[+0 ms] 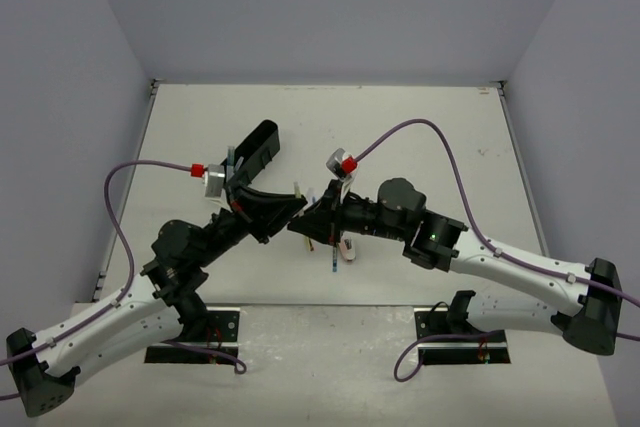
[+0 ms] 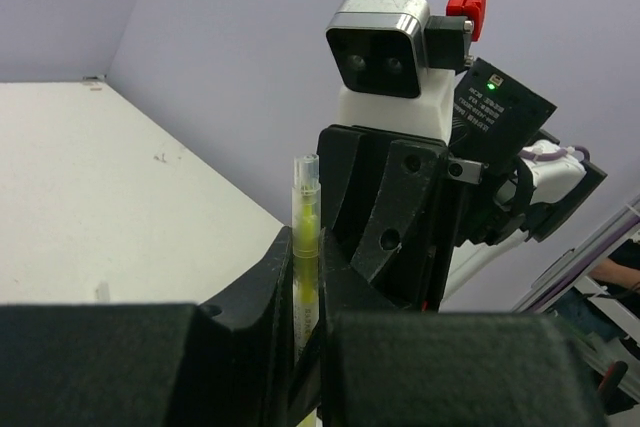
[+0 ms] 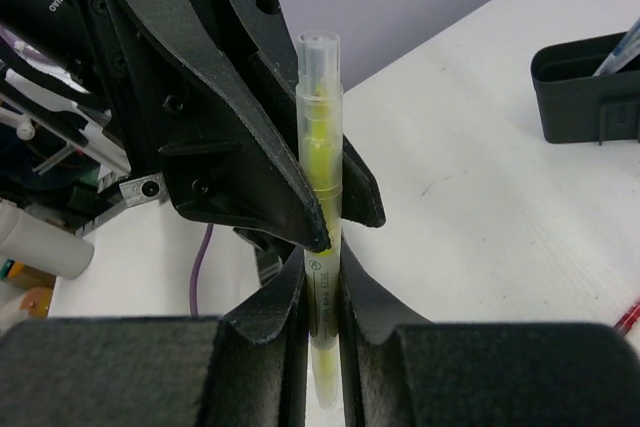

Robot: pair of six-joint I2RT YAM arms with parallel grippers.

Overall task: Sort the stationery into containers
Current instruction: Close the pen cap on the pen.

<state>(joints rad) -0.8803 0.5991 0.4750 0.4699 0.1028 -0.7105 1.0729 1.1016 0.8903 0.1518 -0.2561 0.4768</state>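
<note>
Already a blue pen [image 3: 620, 47] leans in the tray [image 3: 580, 99]; both jaws grip a yellow marker [image 3: 320, 147].

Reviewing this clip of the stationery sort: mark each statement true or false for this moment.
1. The left end effector and the right end effector both grip one yellow highlighter. True.
2. The highlighter lies flat on the table. False: it is held off the table, between the two end effectors.
3. A pen pokes out of the black organiser tray. True.
4. All the stationery is already in the tray. False: besides the held highlighter, a red pen lies on the table.
5. The left end effector is empty and open. False: its fingers are closed on the highlighter.
</note>
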